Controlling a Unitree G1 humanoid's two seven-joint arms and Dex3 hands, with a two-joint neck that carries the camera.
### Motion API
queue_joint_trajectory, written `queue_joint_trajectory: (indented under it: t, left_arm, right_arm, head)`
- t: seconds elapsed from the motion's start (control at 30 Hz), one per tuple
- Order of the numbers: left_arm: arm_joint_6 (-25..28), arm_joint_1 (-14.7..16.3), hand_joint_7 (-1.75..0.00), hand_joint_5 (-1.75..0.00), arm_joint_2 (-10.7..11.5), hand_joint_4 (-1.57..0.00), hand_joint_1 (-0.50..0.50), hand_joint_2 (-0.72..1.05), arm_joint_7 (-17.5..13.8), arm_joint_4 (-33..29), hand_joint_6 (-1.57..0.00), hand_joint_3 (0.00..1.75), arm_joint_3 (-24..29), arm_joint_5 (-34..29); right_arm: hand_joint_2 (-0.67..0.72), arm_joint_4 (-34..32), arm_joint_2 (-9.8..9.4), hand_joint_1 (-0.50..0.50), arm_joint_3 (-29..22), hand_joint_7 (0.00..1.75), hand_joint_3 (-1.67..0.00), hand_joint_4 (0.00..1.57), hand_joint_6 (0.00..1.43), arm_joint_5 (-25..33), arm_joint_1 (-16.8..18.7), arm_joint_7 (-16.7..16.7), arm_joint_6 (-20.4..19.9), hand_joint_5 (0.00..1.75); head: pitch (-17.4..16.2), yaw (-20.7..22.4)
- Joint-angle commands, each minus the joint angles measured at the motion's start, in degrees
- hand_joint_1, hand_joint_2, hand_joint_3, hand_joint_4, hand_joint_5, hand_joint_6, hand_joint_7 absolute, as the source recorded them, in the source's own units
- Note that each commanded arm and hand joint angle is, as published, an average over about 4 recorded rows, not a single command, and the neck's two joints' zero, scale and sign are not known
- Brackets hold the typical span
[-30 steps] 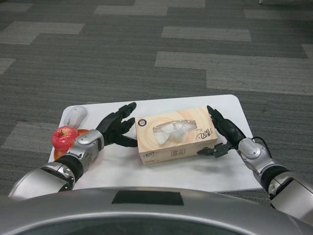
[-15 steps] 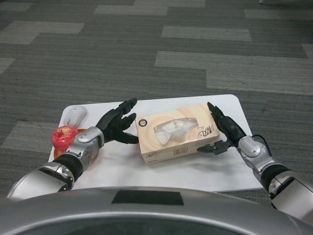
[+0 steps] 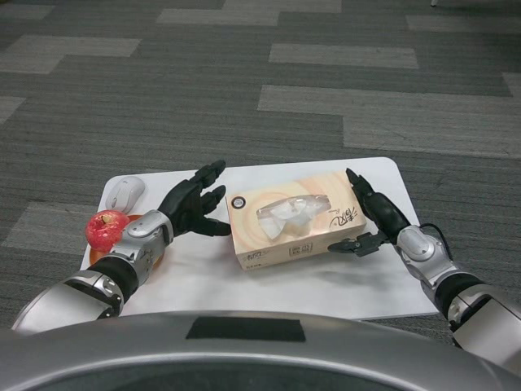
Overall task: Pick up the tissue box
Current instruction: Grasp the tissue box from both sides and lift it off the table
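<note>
Tissue box, peach-coloured, lying flat on the white table between the two hands, white tissue showing at the top opening. Left hand just beside the box's left end, fingers spread apart, holding nothing; contact with the box cannot be told, a thin gap seeming to show. Right hand at the box's right end, fingers stretched along that side and thumb pointing toward the lower front corner, also not clamped on anything. Behind the left wrist, a red apple on an orange plate. Beyond the apple, well left of the left hand, a white computer mouse.
</note>
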Motion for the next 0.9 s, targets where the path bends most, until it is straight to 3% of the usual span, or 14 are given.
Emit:
queue_joint_trajectory:
  t: [0.03, 0.33, 0.47, 0.6, 0.7, 0.9]
  left_arm:
    - [-1.43, -1.34, 0.00, 0.00, -1.15, 0.00, 0.50, 1.05, 0.06, -1.61, 0.00, 0.17, 0.16, -1.75]
    - [-2.66, -1.34, 0.00, 0.00, -1.15, 0.00, 0.50, 1.05, 0.08, -2.19, 0.00, 0.17, 0.91, -4.87]
    - [-2.79, -1.34, 0.00, 0.00, -1.06, 0.00, 0.50, 1.05, 0.04, -2.27, 0.00, 0.17, 0.89, -5.02]
    - [-1.32, -1.08, 0.00, 0.00, -0.53, 0.00, 0.50, 1.05, -0.36, -3.02, 0.00, 0.17, 0.34, -5.17]
    - [1.19, -0.73, 0.00, 0.00, 0.59, 0.00, 0.50, 1.05, -1.70, -3.92, 0.00, 0.17, -0.06, -4.89]
    - [4.88, 0.06, 0.00, 0.00, 3.03, 0.00, 0.50, 1.05, -4.05, -4.87, 0.00, 0.17, -0.19, -3.90]
  right_arm:
    - [-0.35, -1.57, 1.19, -0.43, 0.50, 0.00, -0.40, 0.00, 0.00, -0.82, -1.07, 0.92, -0.69, 0.10]
    - [-0.35, -1.73, 1.04, -0.46, 0.59, 0.00, -0.40, 0.00, 0.00, -0.86, -1.05, 0.86, -0.69, 0.10]
    - [-0.35, -1.75, 1.04, -0.42, 0.63, 0.00, -0.40, 0.00, 0.00, -0.86, -1.05, 0.86, -0.69, 0.10]
    - [-0.35, -1.75, 1.04, -0.46, 0.59, 0.00, -0.40, 0.00, 0.00, -0.86, -1.05, 0.86, -0.69, 0.10]
    - [-0.35, -1.68, 0.97, -0.43, 0.66, 0.00, -0.40, 0.00, 0.00, -0.82, -1.05, 0.86, -0.69, 0.10]
    - [-0.35, -1.66, 0.86, -0.46, 0.72, 0.00, -0.40, 0.00, 0.00, -0.77, -1.05, 0.68, -0.69, 0.10]
  head:
    - [-0.02, -0.01]
    - [-0.09, 0.17]
    - [-0.11, 0.17]
    - [-0.12, 0.07]
    - [-0.12, 0.12]
    - [0.00, 0.16]
